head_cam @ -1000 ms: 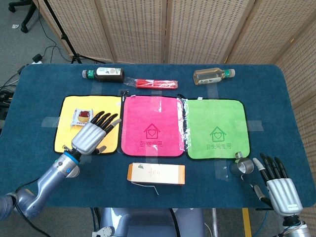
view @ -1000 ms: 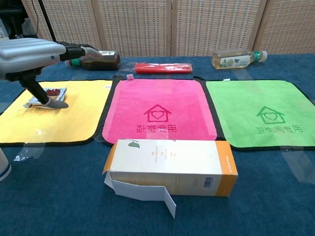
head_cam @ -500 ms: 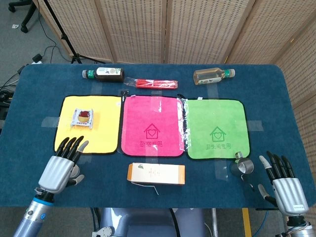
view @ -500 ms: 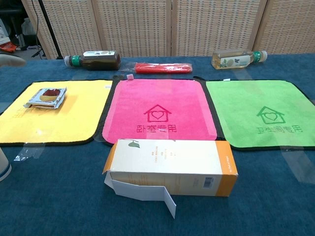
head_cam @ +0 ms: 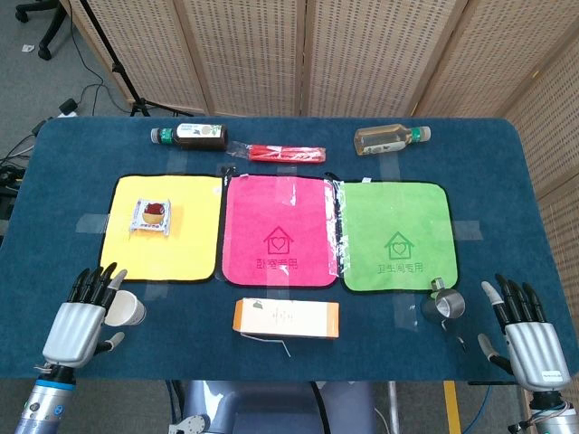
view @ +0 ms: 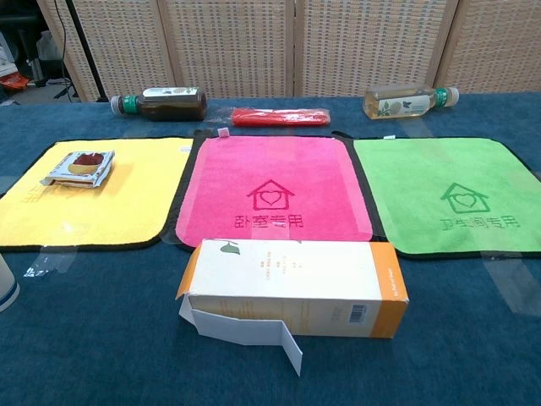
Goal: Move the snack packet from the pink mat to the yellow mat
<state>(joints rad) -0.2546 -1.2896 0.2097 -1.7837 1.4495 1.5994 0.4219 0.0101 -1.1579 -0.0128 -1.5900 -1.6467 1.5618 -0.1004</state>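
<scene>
Yellow terry carried the snack packet (head_cam: pixel 151 215) already — it lay flat near the far left corner of the yellow mat (head_cam: pixel 194 249), well inside the black border, and the pink mat (head_cam: pixel 279 203) beside it was bare. I judged the move itself finished, with only the retreat left to handle well. My left hand (head_cam: pixel 80 316) hung over the near left edge of the counter (head_cam: pixel 81 154), fingers apart and holding nothing, and a white paper cup (head_cam: pixel 126 308) sat just beside its fingertips. Doing this step cleanly meant drawing that hand straight back and away from the cup, so as not to tip it toward the mat. My right hand (head_cam: pixel 528 338) sat at the near right corner, likewise spread and empty, with a small metal cup (head_cam: pixel 446 305) a little to its left — best left alone.

From the chest view the packet read as a small, white-and-blue printed wrapper with a red-topped cake pictured on it, one edge slightly lifted. It looked light and easily nudged.
</scene>
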